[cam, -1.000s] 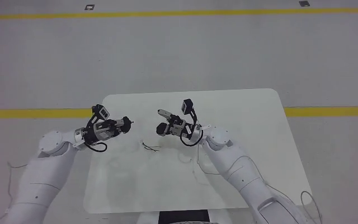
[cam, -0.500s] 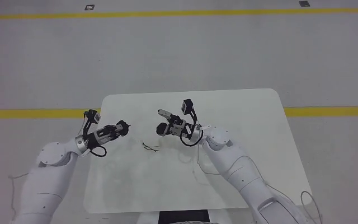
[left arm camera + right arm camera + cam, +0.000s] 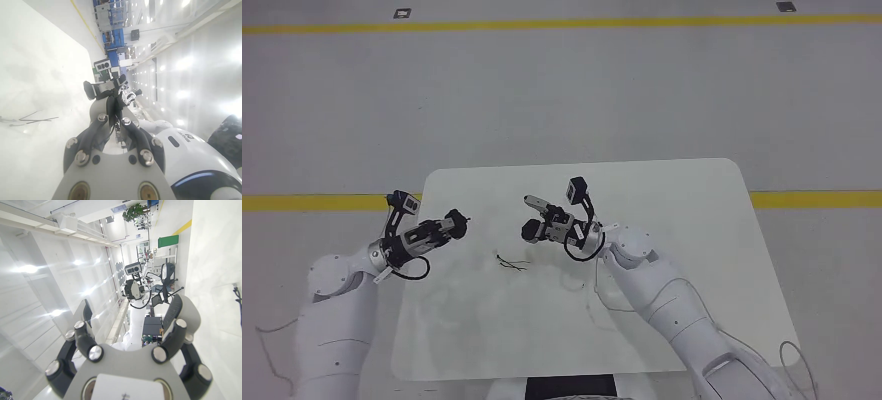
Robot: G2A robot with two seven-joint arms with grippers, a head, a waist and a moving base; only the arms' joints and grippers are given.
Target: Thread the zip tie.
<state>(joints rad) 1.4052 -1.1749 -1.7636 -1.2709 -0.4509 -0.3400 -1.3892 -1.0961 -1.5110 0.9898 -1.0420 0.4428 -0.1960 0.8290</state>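
On the white rounded tabletop (image 3: pixel 672 300), the thin black plastic zip tie (image 3: pixel 510 263) is seen lying loose between the left gripper (image 3: pixel 458 221), pressed together, and the spread right gripper (image 3: pixel 529 216), so one end should be pinched squarely first.

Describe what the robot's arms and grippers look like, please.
The left arm and right arm are smooth white shells. The left gripper and right gripper each have a grey metal base, black linkages with silver bolts and black pads. Black coiled cables loop at the wrists.
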